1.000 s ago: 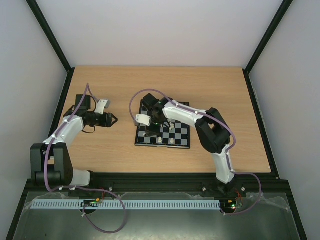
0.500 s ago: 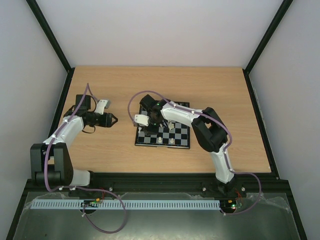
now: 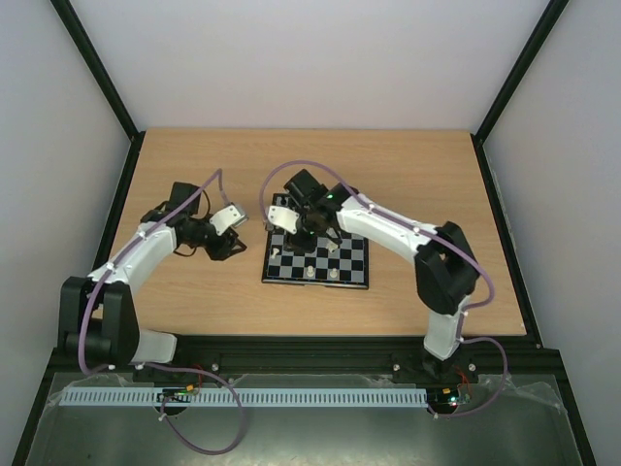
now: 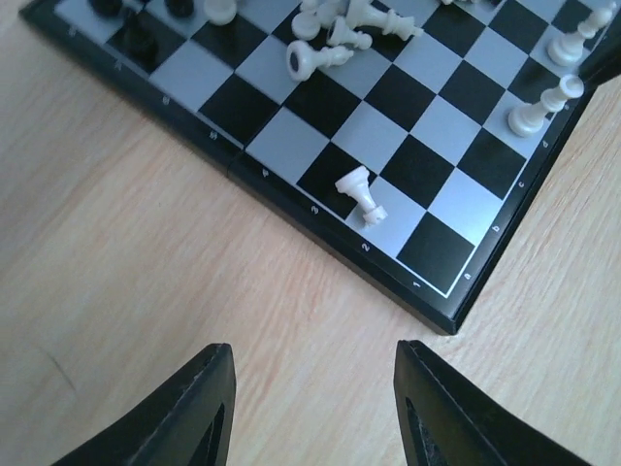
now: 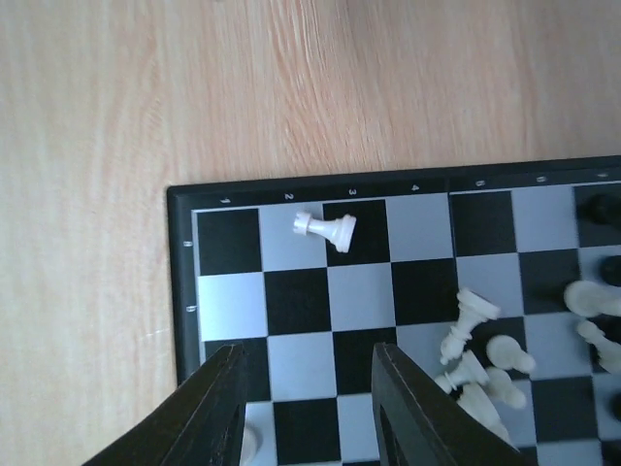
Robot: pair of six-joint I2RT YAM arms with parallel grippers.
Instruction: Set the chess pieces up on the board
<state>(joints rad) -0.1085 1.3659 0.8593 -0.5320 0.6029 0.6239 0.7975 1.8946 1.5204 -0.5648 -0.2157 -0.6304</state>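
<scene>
Chessboard [image 3: 351, 260] lies flat about the middle of the desk [image 3: 437, 175], a little nearer the desk's near edge than its far one. The left gripper [image 4: 310, 351] hangs over bare wood just beside the board's left edge. Its two black fingers stand apart with nothing between them. The right gripper [image 5: 309, 351] hovers above the left part of the board, reaching in from the desk's right side, with its fingers likewise spread and empty.

Close to the board's left edge, a lone cream-white piece [image 4: 361, 192] lies on its side across a black and a pale square, apart from the rest. Farther in, a heap of white pieces [image 4: 342, 27] lies toppled, several touching one another. Some black pieces [image 4: 142, 44] sit toward the board's far-left corner; the wrist views do not show whether they are upright. Along the row at the board's near edge, a few upright white pieces [image 3: 310, 274] stand apart from each other.
</scene>
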